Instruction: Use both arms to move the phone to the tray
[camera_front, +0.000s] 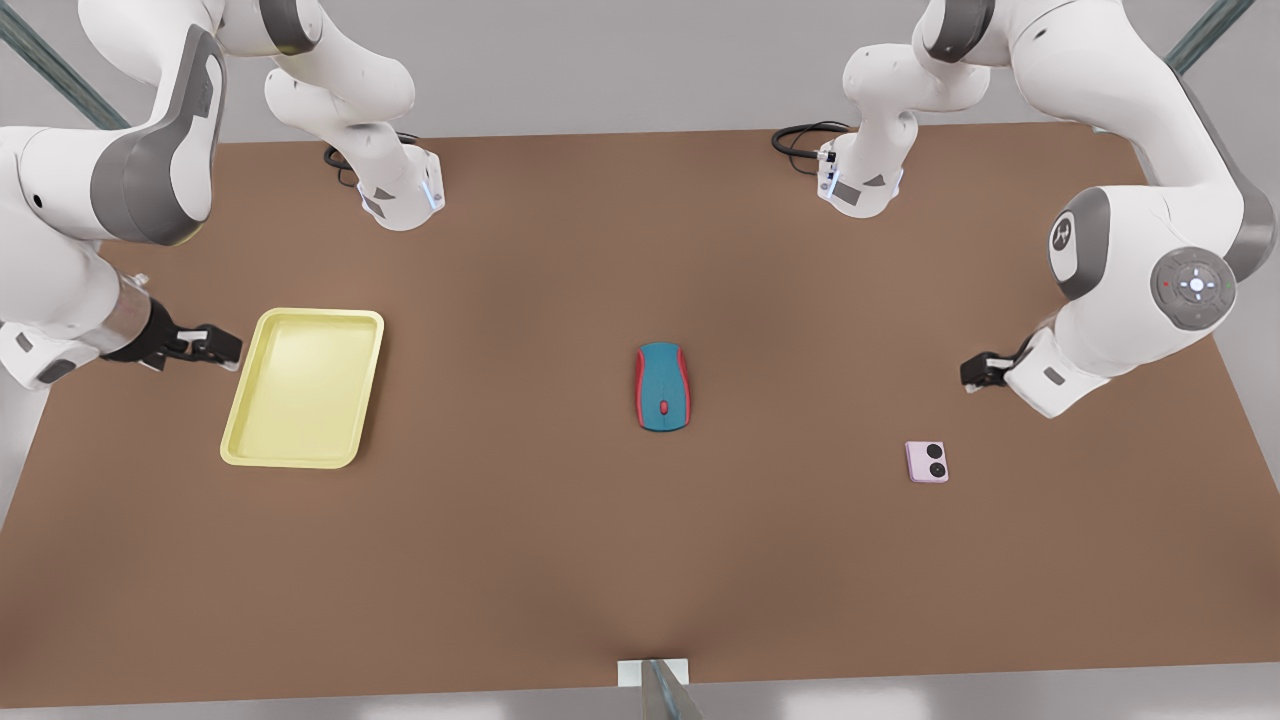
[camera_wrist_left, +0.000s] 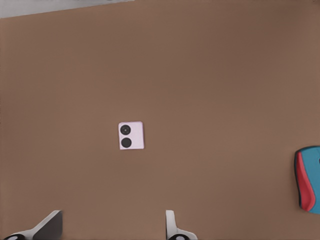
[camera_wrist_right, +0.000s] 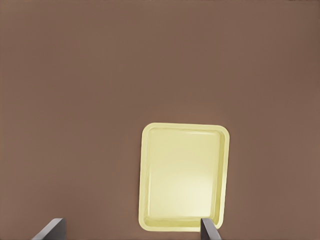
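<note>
Left gripper (camera_front: 968, 374): mine, on the front view's right, fingers spread, above the table (camera_front: 560, 560) near the phone.
Right gripper (camera_front: 222, 347): mine, spread, beside the tray.
Phone (camera_front: 927, 461): flat on the table, well apart from the tray (camera_front: 303, 386).
Mouse (camera_front: 661, 386): between them.

Left end effector (camera_front: 972, 374) and right end effector (camera_front: 222, 346) hover, fingers spread apart.

- The phone (camera_front: 927, 461), pale pink with two black lenses, lies flat on the front view's right.
- The tray (camera_front: 304, 387), pale yellow, sits empty, far left.
</note>
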